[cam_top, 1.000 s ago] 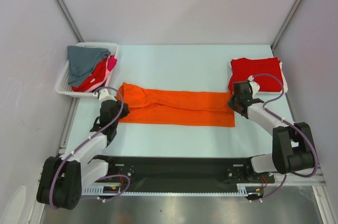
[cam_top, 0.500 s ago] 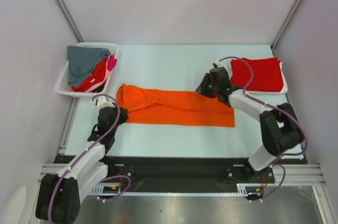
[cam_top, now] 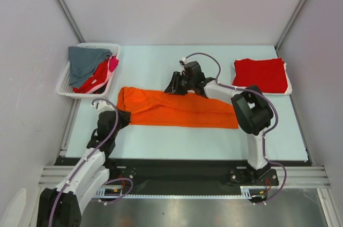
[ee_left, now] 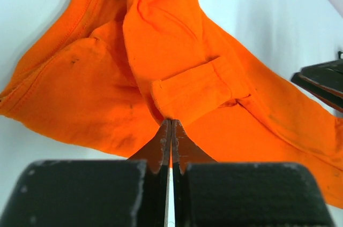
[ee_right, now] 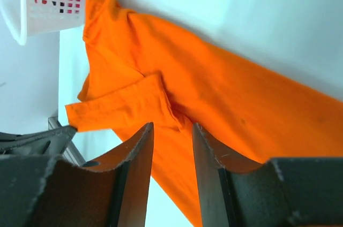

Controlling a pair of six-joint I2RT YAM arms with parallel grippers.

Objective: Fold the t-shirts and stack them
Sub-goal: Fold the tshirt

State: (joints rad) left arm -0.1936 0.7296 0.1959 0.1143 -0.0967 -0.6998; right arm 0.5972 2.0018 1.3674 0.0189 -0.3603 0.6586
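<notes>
On the pale table (cam_top: 161, 61) the job looks under way but far from finished. The orange t-shirt (cam_top: 182, 109) lies across the centre of the top view, folded lengthwise into a long band, with the cross folds judged still to come. In the white basket (cam_top: 63, 89) at upper left a heap of t-shirts (cam_top: 88, 69) waits unfolded, grey on top with red and pink under it. At upper right one folded red t-shirt (cam_top: 261, 74) starts the stack. The right arm (cam_top: 252, 112) bends back from lower right toward upper centre. Its right gripper (cam_top: 170, 88) hangs over the band's far edge, jaws a narrow gap apart and holding nothing. The left arm (cam_top: 94, 149) stretches up from lower left. The left gripper (ee_left: 170, 130) is pressed closed at the near hem of the collar end — whether cloth is nipped cannot be told.
</notes>
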